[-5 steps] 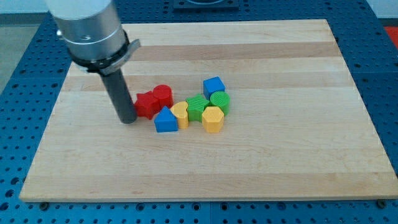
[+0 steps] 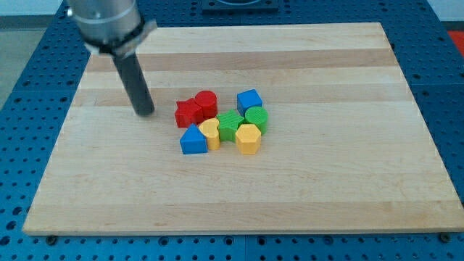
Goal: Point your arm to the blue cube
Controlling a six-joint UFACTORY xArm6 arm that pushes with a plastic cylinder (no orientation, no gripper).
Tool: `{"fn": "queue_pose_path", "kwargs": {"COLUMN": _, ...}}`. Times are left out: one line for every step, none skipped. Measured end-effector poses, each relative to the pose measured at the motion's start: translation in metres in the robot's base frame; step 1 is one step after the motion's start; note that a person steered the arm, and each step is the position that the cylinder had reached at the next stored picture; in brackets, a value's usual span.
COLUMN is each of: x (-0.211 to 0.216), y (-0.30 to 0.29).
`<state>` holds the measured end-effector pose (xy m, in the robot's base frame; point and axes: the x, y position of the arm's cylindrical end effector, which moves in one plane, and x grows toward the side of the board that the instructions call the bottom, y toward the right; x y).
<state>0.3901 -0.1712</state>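
The blue cube (image 2: pixel 249 101) sits at the upper right of a cluster of blocks near the board's middle. My tip (image 2: pixel 145 113) rests on the wooden board (image 2: pixel 326 181) to the left of the cluster, well apart from the blue cube. Nearest to the tip are a red star-shaped block (image 2: pixel 188 113) and a red cylinder (image 2: pixel 206 104), a short gap to its right.
The cluster also holds a blue triangular block (image 2: pixel 193 140), a yellow block (image 2: pixel 210 133), a green star-shaped block (image 2: pixel 230 125), a green cylinder (image 2: pixel 256 117) and a yellow hexagonal block (image 2: pixel 248 138). Blue perforated table surrounds the board.
My tip has moved away from the red blocks. The two red blocks now lie further right, closer to the cluster.
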Motion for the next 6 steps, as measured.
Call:
{"fn": "queue_pose_path", "kwargs": {"x": -0.078, "y": 0.013}}
{"fn": "queue_pose_path", "kwargs": {"x": -0.096, "y": 0.104}}
{"fn": "queue_pose_path", "kwargs": {"x": -0.041, "y": 0.204}}
{"fn": "queue_pose_path", "kwargs": {"x": 0.023, "y": 0.251}}
{"fn": "queue_pose_path", "kwargs": {"x": 0.024, "y": 0.239}}
{"fn": "queue_pose_path", "kwargs": {"x": 0.024, "y": 0.233}}
